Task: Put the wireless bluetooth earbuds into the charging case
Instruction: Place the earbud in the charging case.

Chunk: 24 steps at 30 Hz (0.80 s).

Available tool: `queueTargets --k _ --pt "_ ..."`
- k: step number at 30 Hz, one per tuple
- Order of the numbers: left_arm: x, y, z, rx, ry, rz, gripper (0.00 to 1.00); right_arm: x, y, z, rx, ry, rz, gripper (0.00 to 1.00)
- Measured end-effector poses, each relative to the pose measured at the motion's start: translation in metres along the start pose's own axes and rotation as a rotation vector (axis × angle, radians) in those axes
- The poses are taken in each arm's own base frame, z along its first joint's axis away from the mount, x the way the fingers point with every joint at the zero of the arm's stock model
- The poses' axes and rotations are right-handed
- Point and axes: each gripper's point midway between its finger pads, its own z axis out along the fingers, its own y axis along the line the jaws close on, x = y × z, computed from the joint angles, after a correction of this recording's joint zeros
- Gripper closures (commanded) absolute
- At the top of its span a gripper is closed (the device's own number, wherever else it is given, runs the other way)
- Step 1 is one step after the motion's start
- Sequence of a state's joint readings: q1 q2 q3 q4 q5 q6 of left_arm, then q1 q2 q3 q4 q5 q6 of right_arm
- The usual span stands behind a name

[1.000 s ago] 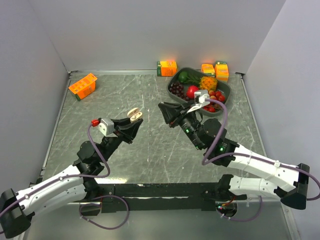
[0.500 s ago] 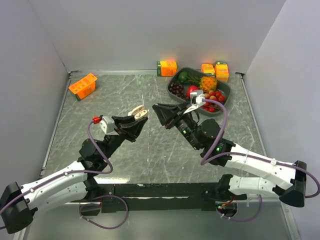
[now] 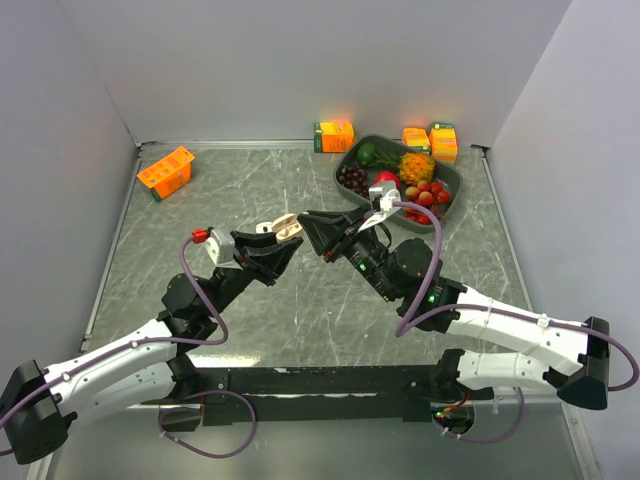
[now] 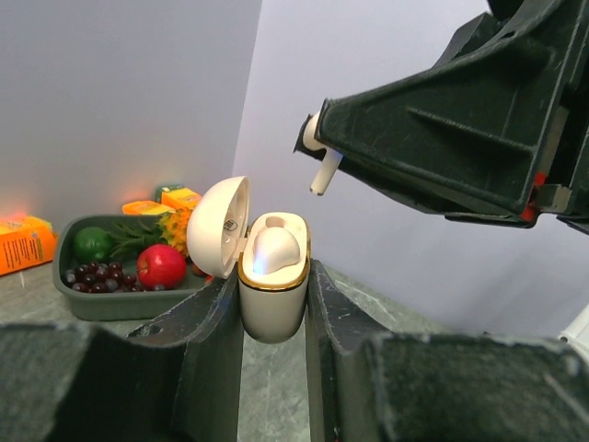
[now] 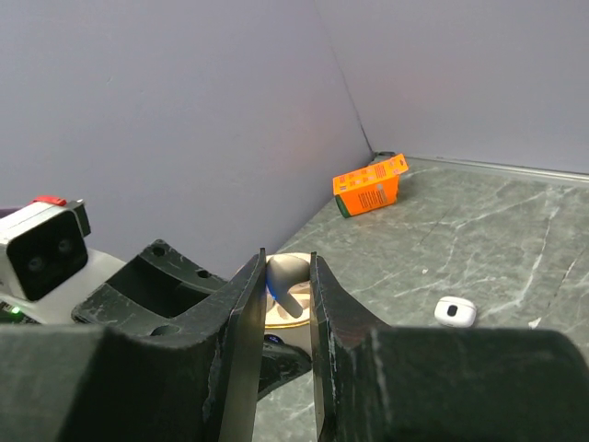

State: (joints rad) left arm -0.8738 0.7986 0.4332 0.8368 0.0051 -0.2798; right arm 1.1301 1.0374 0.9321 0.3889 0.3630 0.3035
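Note:
My left gripper (image 3: 284, 240) is shut on a beige charging case (image 4: 273, 299) and holds it upright above the table, lid (image 4: 219, 226) swung open. One beige earbud (image 4: 272, 247) sits in the case. My right gripper (image 3: 306, 221) is shut on a second beige earbud (image 5: 293, 281), stem pointing down. In the left wrist view this earbud (image 4: 319, 168) hangs just above and to the right of the open case. In the right wrist view the case's gold rim (image 5: 293, 319) lies directly behind the held earbud. The white earbuds are out of view.
A small white closed case (image 5: 455, 311) lies on the table. An orange carton (image 3: 165, 171) is at the far left. A dark fruit tray (image 3: 455, 180) and orange juice boxes (image 3: 334, 135) stand at the back right.
Both grippers have moved toward each other: the left went right with the case and the right went left with the earbud. Their tips now nearly meet.

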Motion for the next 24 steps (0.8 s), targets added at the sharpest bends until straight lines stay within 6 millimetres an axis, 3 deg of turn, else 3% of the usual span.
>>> queueTargets --k 7,15,24 --pt "0.002 -0.003 0.001 0.016 0.014 -0.004 0.99 0.004 0.006 0.005 -0.02 0.016 -0.023 1.0" --pt "0.003 -0.004 0.001 0.021 0.017 -0.004 0.99 0.016 0.003 0.007 -0.009 0.055 -0.054 1.0" --pt "0.003 -0.004 -0.001 0.019 0.025 -0.005 0.99 0.018 0.001 0.007 -0.002 0.059 -0.068 1.0"
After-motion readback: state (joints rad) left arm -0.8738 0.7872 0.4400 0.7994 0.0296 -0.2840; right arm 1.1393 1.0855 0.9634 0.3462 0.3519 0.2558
